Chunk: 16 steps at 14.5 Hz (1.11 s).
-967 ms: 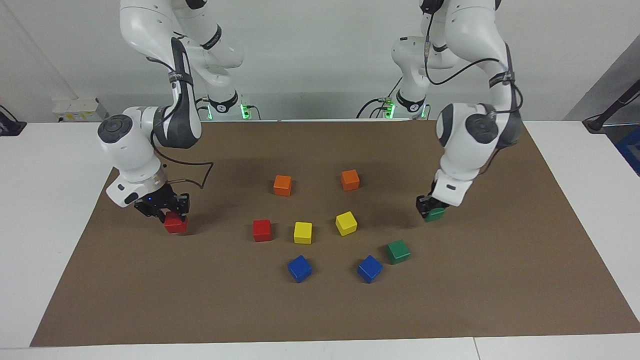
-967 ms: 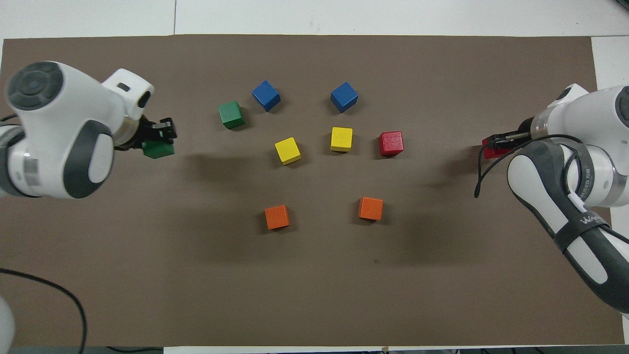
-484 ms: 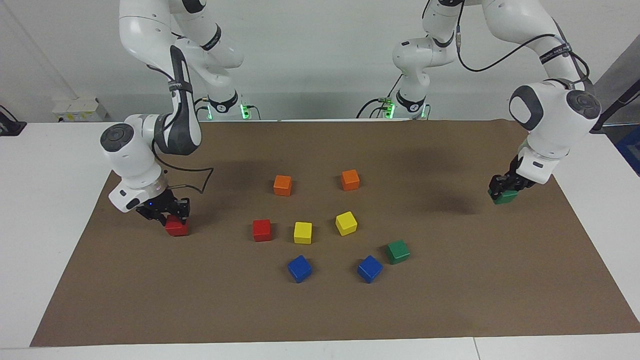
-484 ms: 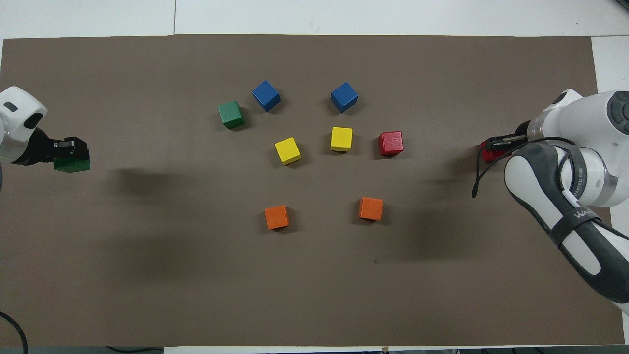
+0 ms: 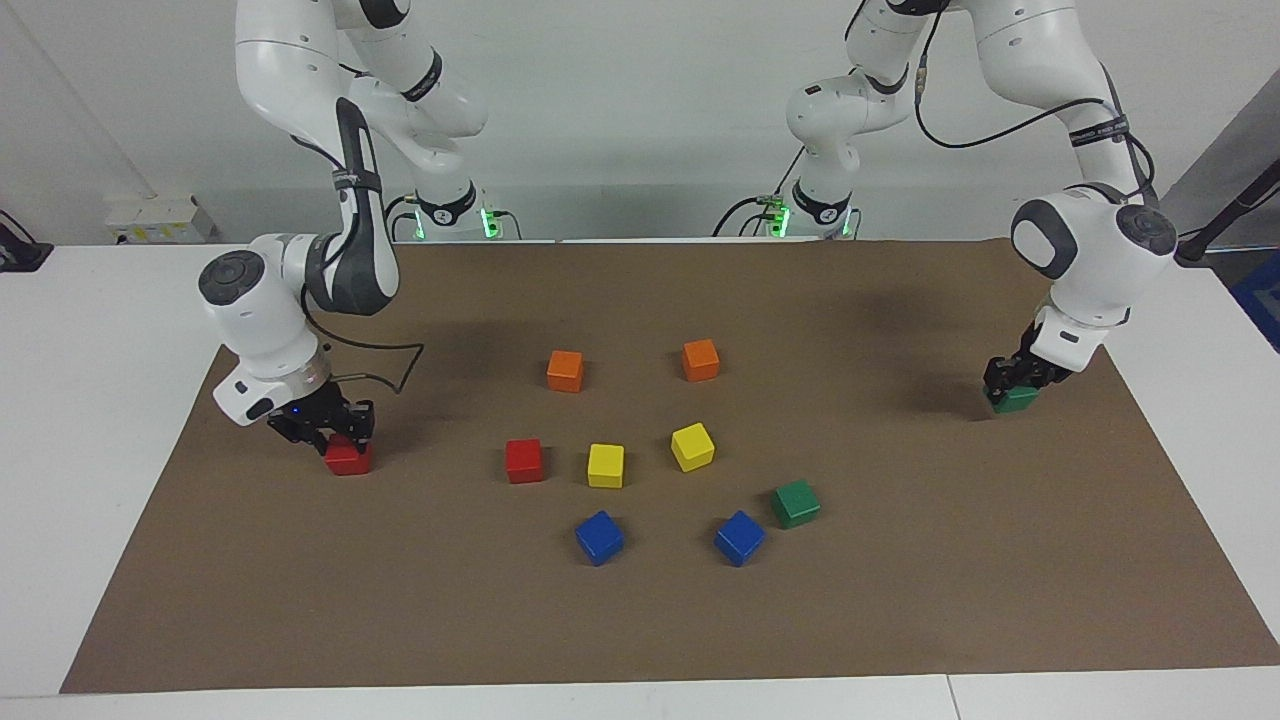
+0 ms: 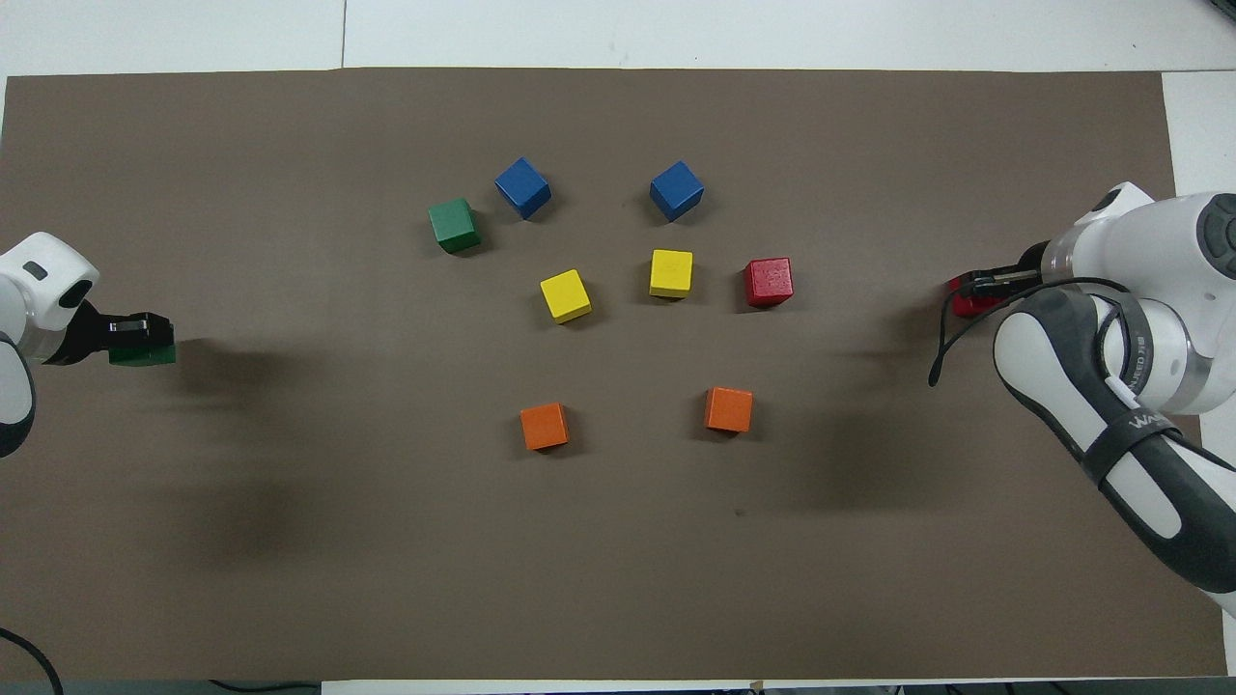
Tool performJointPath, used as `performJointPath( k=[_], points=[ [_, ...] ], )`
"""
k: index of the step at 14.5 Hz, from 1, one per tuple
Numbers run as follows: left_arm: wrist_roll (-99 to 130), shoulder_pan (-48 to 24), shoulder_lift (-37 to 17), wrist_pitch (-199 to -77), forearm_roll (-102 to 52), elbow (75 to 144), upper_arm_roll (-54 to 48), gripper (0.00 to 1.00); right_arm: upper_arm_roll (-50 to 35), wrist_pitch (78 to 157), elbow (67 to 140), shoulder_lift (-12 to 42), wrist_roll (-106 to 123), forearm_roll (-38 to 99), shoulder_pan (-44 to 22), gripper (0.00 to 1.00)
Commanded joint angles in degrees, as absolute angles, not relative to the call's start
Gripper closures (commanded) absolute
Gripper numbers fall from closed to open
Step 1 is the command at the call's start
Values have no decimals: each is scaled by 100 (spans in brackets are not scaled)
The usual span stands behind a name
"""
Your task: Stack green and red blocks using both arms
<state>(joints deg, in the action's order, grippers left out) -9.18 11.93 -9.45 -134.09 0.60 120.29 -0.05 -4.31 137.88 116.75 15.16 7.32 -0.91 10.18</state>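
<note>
My left gripper [image 5: 1010, 382] is shut on a green block [image 5: 1018, 400] low over the brown mat at the left arm's end; the overhead view shows this gripper [image 6: 135, 333] and green block [image 6: 143, 355] too. At the right arm's end, my right gripper [image 5: 338, 435] grips the top of a red block [image 5: 348, 460] that sits on the mat. A second red block [image 5: 524, 461] and a second green block [image 5: 796, 503] lie free among the middle cubes.
Two orange cubes [image 5: 565, 370] lie nearer to the robots. Two yellow cubes [image 5: 605, 465] sit beside the free red block. Two blue cubes [image 5: 599, 537] lie farthest from the robots. The brown mat [image 5: 640, 620] covers the white table.
The left arm swung its green block from near the middle cubes out to the left arm's end of the mat and lowered it. The right gripper settled slightly with its red block.
</note>
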Motion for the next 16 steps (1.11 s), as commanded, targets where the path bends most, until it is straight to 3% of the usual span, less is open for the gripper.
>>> performJointPath(
  k=[1, 3, 5, 8, 11, 12, 13, 16],
  points=[
    [-1089, 1257, -1115, -13877, 114, 12173, -70, 100, -501, 13940, 11760, 1512, 747, -26, 1116, 0],
    [-1203, 1257, -1256, -14009, 114, 12164, -70, 100, -501, 13765, 11655, 1460, 747, -26, 1186, 0],
    [-1379, 1257, -1371, -14150, 97, 12164, -70, 100, -501, 12855, 11209, 1206, 721, -26, 1134, 0],
    [-1397, 1257, -1406, -14177, 62, 12164, -79, 100, -527, 10913, 9586, 1248, -5, -114, 723, 0],
    [-1441, 1239, -1450, -14186, 62, 12155, -70, 100, -527, 10468, 8615, 1652, -807, -649, 2, 1],
    [-1650, 1231, -1468, -14194, 62, 12147, -62, 75, -527, 10537, 8596, 1705, -1009, -676, -235, 2],
    [-1757, 1248, -1468, -14142, 62, 12129, -62, 1, -527, 10590, 8587, 1757, -1237, -668, -464, 3],
    [-1907, 1239, -1459, -13678, 70, 11858, -62, 0, -536, 10932, 8429, 2117, -2010, -624, -992, 5]
  ],
)
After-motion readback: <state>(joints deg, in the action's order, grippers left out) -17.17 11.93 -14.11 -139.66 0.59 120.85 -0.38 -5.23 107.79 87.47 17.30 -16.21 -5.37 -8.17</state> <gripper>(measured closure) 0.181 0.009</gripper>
